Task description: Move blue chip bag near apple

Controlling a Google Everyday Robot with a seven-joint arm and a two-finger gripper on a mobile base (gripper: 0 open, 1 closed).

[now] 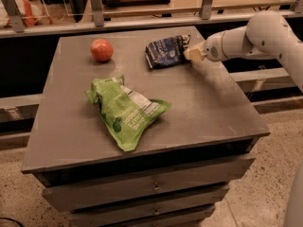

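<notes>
The blue chip bag (166, 50) lies crinkled on the far right part of the grey cabinet top (203, 103). The apple (102, 49) sits on the far left part, about a bag's length left of the chip bag. My gripper (191, 54) comes in from the right on the white arm (255, 34) and is shut on the right end of the blue chip bag, low over the top.
A large bright green bag (125, 110) lies in the middle of the top, nearer the front. A rail with posts (142, 20) runs behind the cabinet. Drawers (151, 186) face the front; speckled floor lies around.
</notes>
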